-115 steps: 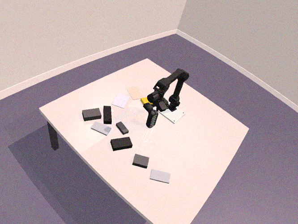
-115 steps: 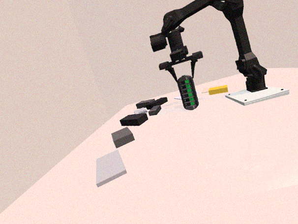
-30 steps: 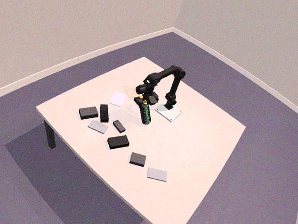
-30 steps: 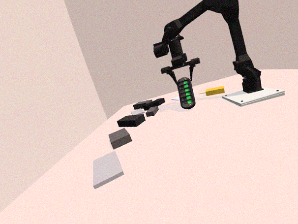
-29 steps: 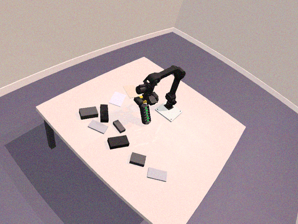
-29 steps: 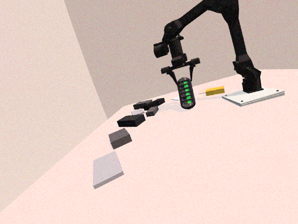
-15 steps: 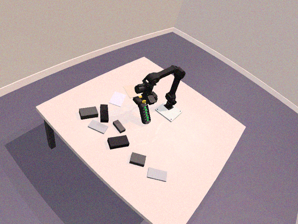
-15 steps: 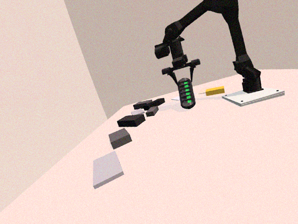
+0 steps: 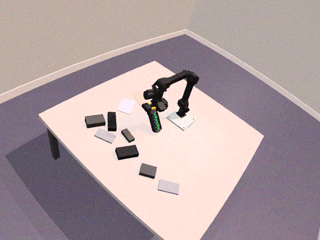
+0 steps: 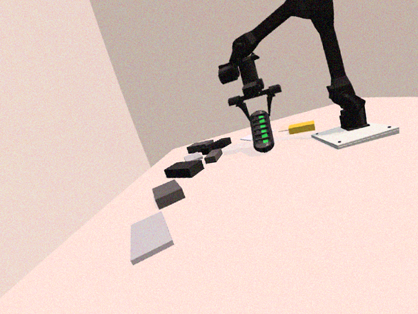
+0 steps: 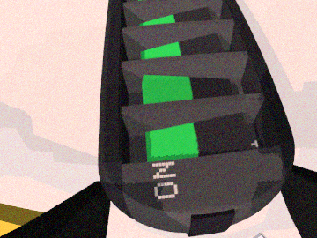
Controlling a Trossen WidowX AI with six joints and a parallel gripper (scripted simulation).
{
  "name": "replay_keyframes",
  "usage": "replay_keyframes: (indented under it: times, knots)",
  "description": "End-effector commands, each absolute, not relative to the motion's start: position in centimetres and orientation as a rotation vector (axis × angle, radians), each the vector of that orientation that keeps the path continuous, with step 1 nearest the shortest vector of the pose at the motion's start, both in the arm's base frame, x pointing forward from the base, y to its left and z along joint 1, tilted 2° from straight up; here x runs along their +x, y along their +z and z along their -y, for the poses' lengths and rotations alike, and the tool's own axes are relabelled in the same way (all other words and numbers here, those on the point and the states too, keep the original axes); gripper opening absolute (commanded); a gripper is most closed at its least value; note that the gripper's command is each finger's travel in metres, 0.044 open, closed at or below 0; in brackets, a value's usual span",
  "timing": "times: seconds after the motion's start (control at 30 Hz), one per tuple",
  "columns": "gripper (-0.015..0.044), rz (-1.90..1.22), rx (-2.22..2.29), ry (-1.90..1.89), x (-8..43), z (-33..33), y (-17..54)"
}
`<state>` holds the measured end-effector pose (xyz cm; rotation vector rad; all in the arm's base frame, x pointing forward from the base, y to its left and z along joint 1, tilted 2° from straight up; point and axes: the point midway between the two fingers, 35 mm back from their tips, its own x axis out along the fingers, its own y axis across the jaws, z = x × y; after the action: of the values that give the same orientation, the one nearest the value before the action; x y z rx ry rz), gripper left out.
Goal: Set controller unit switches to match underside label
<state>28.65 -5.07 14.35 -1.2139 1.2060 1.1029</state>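
The dark controller unit (image 9: 155,121) (image 10: 261,131) (image 11: 211,181) is held above the bench, steeply tilted, with its switch face towards the exterior camera. My gripper (image 10: 259,114) is shut on its upper end, one finger at each side. In the wrist view the near switches show green ends (image 11: 172,141) on the left, beside the "ON" print, and dark ends (image 11: 224,132) on the right. The nearest two switches tilt the same way; the farthest ones are cut off at the top edge. The underside label is hidden in all views.
Several dark blocks (image 9: 95,121) (image 9: 126,152) (image 9: 147,170) (image 10: 168,194) and pale flat plates (image 9: 105,135) (image 9: 168,186) (image 10: 150,237) lie on the bench. A white sheet (image 9: 126,106) and a yellow-handled tool (image 10: 301,127) lie beyond the unit. The arm's white base plate (image 9: 188,121) (image 10: 376,132) is nearby.
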Motion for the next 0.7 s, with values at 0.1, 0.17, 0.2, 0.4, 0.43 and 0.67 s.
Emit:
replay_keyframes:
  times: [0.1,0.17,0.2,0.4,0.43,0.67]
  knots:
    - [0.0338,-1.202,-1.207,1.123,28.6,5.3,13.7]
    - [0.0338,-1.202,-1.207,1.123,28.6,5.4,13.6]
    - [0.0338,-1.202,-1.207,1.123,28.6,5.5,13.5]
    - [0.0338,-1.202,-1.207,1.123,28.6,5.9,13.3]
    - [0.0338,-1.202,-1.207,1.123,28.6,5.9,13.2]
    - [0.0338,-1.202,-1.207,1.122,28.5,6.4,12.9]
